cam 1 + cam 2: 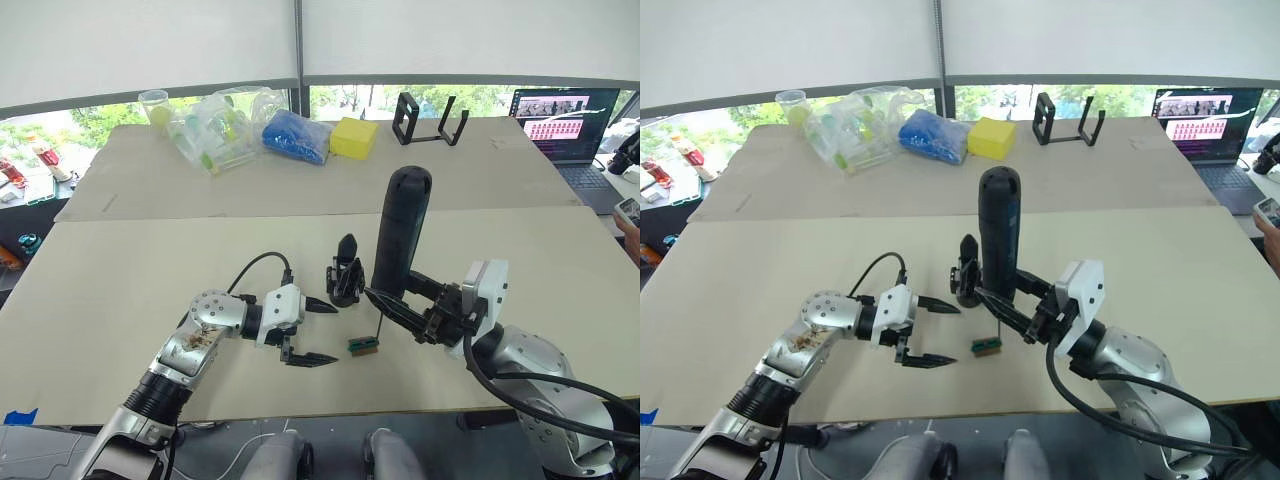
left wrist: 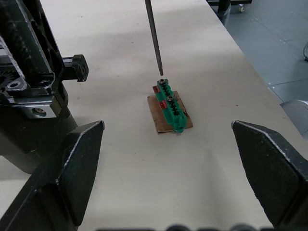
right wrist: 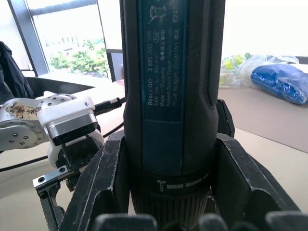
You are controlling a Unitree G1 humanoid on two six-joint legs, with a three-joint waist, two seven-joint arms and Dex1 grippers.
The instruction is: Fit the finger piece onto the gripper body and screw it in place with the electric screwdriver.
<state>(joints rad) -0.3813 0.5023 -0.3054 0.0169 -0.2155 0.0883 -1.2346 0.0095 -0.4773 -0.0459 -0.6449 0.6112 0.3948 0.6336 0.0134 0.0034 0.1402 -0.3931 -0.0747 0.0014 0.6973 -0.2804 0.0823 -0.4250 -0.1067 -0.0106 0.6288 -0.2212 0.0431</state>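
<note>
My right gripper [image 1: 402,302] is shut on the electric screwdriver [image 1: 401,232], a thick black cylinder held upright. Its thin metal bit [image 2: 154,38] points down, with the tip on a small green-and-brown block [image 2: 169,109] on the table. The gripper body [image 1: 345,276], black with one pointed finger sticking up, stands just left of the screwdriver. My left gripper [image 1: 312,332] is open with nothing in it, low over the table left of the block and in front of the gripper body. I cannot pick out a loose finger piece.
Along the far side lie a clear plastic bag of items [image 1: 215,128], a blue bag [image 1: 295,136], a yellow sponge [image 1: 354,138] and a black stand [image 1: 430,120]. A laptop [image 1: 565,120] sits at the far right. The table [image 1: 120,290] is bare at the near left.
</note>
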